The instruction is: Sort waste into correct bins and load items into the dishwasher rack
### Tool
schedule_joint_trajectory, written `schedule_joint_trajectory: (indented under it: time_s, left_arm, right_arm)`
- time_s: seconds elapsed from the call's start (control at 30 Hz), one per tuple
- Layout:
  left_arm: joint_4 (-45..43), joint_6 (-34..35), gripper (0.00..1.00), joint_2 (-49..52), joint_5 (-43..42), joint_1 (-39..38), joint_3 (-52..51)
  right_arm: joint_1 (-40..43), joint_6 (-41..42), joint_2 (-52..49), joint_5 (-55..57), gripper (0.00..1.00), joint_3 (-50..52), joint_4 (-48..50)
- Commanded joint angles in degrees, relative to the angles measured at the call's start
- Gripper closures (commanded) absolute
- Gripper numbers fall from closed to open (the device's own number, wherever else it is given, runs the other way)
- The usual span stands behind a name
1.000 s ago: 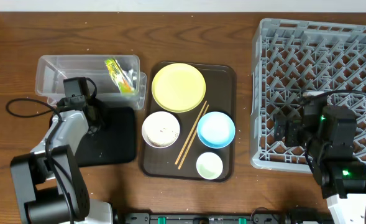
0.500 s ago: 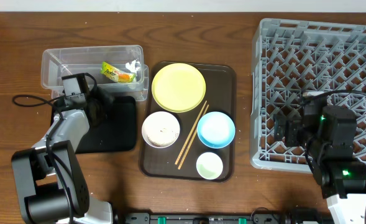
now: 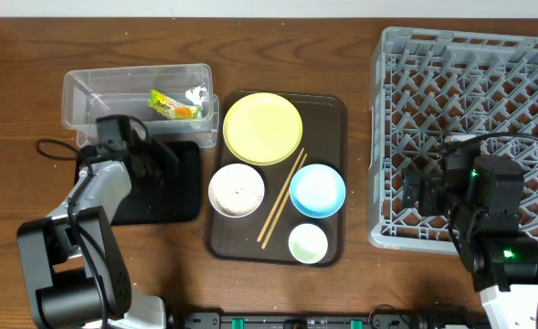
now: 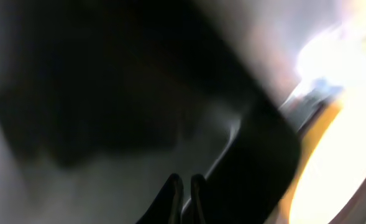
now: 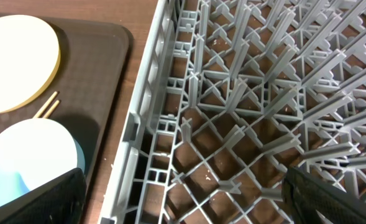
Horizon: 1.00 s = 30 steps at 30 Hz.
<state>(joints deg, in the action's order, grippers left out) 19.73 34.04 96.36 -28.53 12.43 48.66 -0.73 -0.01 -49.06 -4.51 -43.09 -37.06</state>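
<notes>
The clear tub (image 3: 86, 91) stands at the back left and holds the snack wrapper (image 3: 172, 105) and the white paper scrap (image 3: 195, 95). The black tray (image 3: 163, 196) lies in front of it. My left gripper (image 3: 166, 155) hangs low over the black tray's back edge; in the blurred left wrist view its fingers (image 4: 186, 182) are together with nothing visible between them. The yellow plate (image 3: 262, 128), the white bowl with rice (image 3: 237, 189), the blue bowl (image 3: 317, 189), the cup (image 3: 308, 243) and the chopsticks (image 3: 282, 199) sit on the brown tray. My right gripper (image 3: 413, 187) (image 5: 183, 202) is open and empty over the grey rack's (image 3: 488, 55) front left corner.
The brown serving tray (image 3: 328, 110) lies between the bins and the rack (image 5: 245, 124). A black cable (image 3: 54, 148) loops in the air beside my left arm. Bare wood shows along the front and far left.
The clear tub has shifted a little back and to the right, and the wrapper now lies flatter. My left gripper has moved right over the black tray. The right arm has not moved.
</notes>
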Motion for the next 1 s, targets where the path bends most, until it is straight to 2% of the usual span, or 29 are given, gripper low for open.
schedule_joint_trajectory:
  time_s: [0.0,0.73,0.9,0.97]
  left_arm:
    - [3.3,-1.1,0.90,0.5,-1.9,-0.2,0.0]
    - [4.7,-1.5,0.91,0.5,-1.9,-6.7,0.0]
    - [4.9,-5.9,0.90,-1.3,-1.8,-6.6,1.0]
    - [5.8,-6.4,0.87,-3.2,-0.2,-6.6,1.6]
  right_arm:
    - [-0.4,0.8,0.3,-0.5,0.01,-1.0,0.1]
    - [-0.4,0.8,0.3,-0.5,0.01,-1.0,0.2]
    - [-0.4,0.8,0.3,-0.5,0.01,-1.0,0.2]
    - [-0.4,0.8,0.3,-0.5,0.01,-1.0,0.2]
